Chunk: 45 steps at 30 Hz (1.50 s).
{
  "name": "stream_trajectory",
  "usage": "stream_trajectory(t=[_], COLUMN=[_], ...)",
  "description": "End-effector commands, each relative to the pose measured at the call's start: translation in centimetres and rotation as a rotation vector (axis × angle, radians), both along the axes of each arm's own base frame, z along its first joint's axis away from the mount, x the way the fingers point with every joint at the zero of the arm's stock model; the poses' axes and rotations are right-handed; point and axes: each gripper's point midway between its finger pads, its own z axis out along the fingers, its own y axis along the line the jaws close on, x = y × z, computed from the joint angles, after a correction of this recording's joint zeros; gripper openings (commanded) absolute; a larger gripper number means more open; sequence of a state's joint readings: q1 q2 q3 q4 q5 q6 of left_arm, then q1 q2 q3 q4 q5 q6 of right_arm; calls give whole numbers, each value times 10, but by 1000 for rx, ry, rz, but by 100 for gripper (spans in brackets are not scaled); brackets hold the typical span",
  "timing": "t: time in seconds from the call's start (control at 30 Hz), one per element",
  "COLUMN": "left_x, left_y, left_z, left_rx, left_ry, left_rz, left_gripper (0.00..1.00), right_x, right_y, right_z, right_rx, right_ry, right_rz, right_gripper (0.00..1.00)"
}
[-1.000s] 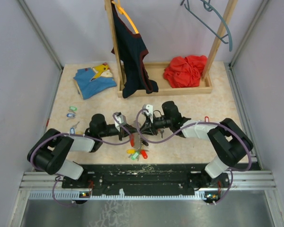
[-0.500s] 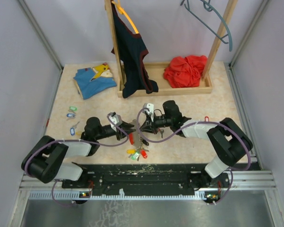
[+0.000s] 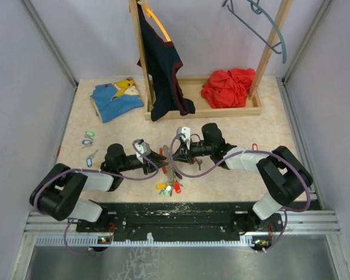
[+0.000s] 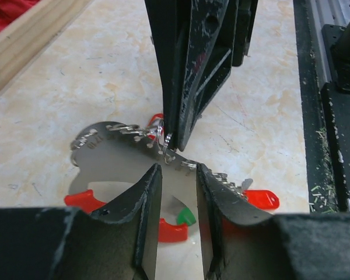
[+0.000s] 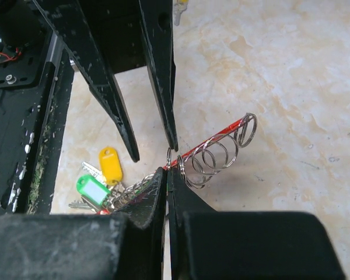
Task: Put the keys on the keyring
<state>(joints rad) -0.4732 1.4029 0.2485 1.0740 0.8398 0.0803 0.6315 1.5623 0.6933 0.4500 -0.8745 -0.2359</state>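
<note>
The keyring (image 5: pixel 216 153), a row of silver wire loops on a flat silver piece (image 4: pixel 119 160), is lifted over the table middle. My right gripper (image 5: pixel 167 170) is shut on its middle. My left gripper (image 4: pixel 176 173) faces it from the left (image 3: pixel 159 156), open with nothing between its fingers (image 5: pixel 157 70). Keys with yellow (image 5: pixel 109 164), green (image 5: pixel 92 189) and red (image 4: pixel 262 199) tags hang in a bunch (image 3: pixel 169 188) below. Loose keys (image 3: pixel 88 138) lie at the far left, and a red-tagged one (image 3: pixel 255 146) lies at the right.
A wooden rack (image 3: pixel 233 109) at the back holds a red cloth (image 3: pixel 227 87) and a hanging dark garment (image 3: pixel 163 64). A blue and yellow cloth (image 3: pixel 115 98) lies back left. The black rail (image 3: pixel 181 211) runs along the near edge.
My left gripper has opened and pulled back a little to the left. My right gripper has shut on the keyring's middle. The bunch of keys stays below.
</note>
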Motion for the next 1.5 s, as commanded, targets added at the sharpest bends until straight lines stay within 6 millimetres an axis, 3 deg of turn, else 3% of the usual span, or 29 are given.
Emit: stream_trajectory(t=[0.0,0.47,0.8,1.07,1.4,1.47], left_x=[-4,-3,1,4,1,0], left_y=[-7,-8,-6,-4,-1,-2], left_z=[6,9,7,5,13,14], left_rx=[-18,-45,-24,-8,-41,-46], left_ry=[0,6,-4,-13,-66,-66], left_rz=[-71,-69,-37,-20,-7,-16], left_gripper=[36,32,31,31,31,32], right_x=[2,-6,5,14,1,0], right_y=[4,13,1,-12,-4,-2], right_z=[38,36,13,21,25,14], right_rx=[109,115,-210,-502,-557,-581], right_ry=[-136,-110,-72,-77,-28,-3], right_rz=[37,83,2,-56,21,37], right_gripper=[0,0,0,0,0,0])
